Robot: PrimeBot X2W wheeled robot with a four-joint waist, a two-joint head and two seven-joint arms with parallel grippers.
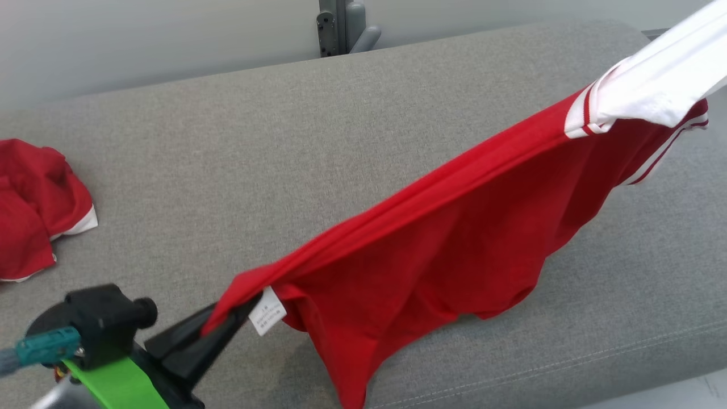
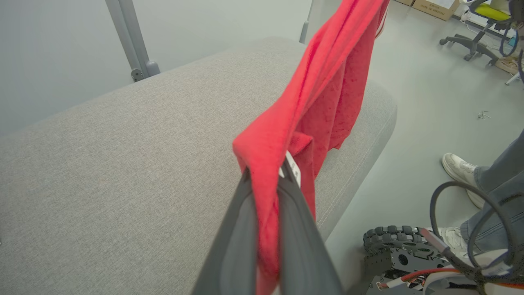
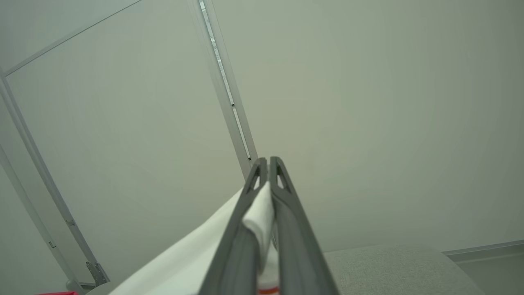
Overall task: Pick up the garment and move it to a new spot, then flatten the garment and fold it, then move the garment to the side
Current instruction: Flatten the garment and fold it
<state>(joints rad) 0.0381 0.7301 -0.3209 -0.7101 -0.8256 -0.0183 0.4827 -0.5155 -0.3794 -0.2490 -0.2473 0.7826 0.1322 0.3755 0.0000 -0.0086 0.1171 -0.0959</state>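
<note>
The garment is a red shirt with white sleeves and white-striped trim, stretched in the air above the grey couch. My left gripper is shut on its red hem corner beside a white label at the lower left. In the left wrist view the red cloth runs up from between my shut left gripper. A white sleeve rises off the head view's upper right corner. In the right wrist view my right gripper is shut on that white sleeve, raised toward the wall.
Another crumpled red garment lies at the couch's left end. The grey couch seat spreads under the hanging shirt. A person's feet in pale shoes and the robot's wheeled base stand on the floor to the right.
</note>
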